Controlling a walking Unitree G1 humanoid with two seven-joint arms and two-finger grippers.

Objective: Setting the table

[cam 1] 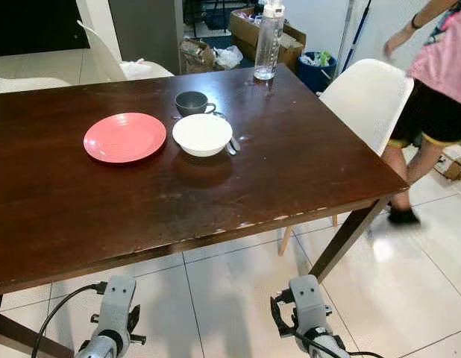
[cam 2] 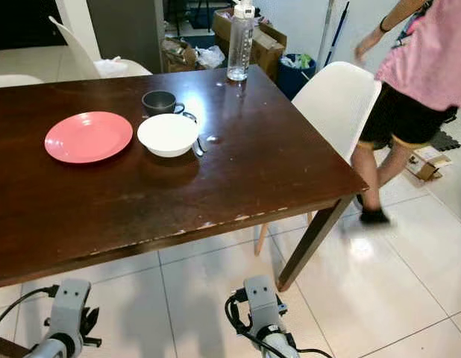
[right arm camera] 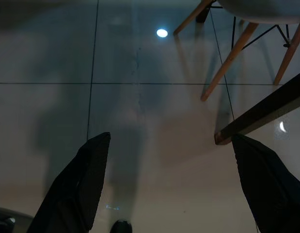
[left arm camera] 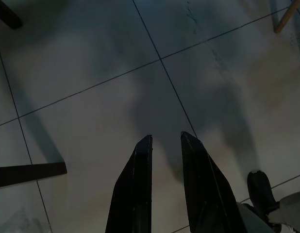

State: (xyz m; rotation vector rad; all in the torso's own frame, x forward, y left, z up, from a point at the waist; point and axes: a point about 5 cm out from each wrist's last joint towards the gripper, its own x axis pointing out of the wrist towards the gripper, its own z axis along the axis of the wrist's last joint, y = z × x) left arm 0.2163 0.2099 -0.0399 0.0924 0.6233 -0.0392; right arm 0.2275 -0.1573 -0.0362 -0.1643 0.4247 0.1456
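Note:
On the dark wooden table [cam 1: 290, 171] lie a red plate [cam 1: 124, 137], a white bowl [cam 1: 202, 134] right of it and a dark cup [cam 1: 192, 103] just behind the bowl. Cutlery [cam 1: 232, 143] lies against the bowl's right side. A clear water bottle [cam 1: 268, 41] stands at the far edge. Both arms hang below the table's near edge over the tiled floor. My left gripper [left arm camera: 166, 138] has its fingers close together and holds nothing. The fingers of my right gripper [right arm camera: 172, 138] are spread wide and empty.
A person [cam 1: 439, 89] in a pink top and black shorts walks past the table's right side. A white chair [cam 1: 368, 93] stands at that side, and another white chair [cam 1: 111, 56] at the far left. Boxes and a blue bin [cam 1: 316, 71] sit beyond.

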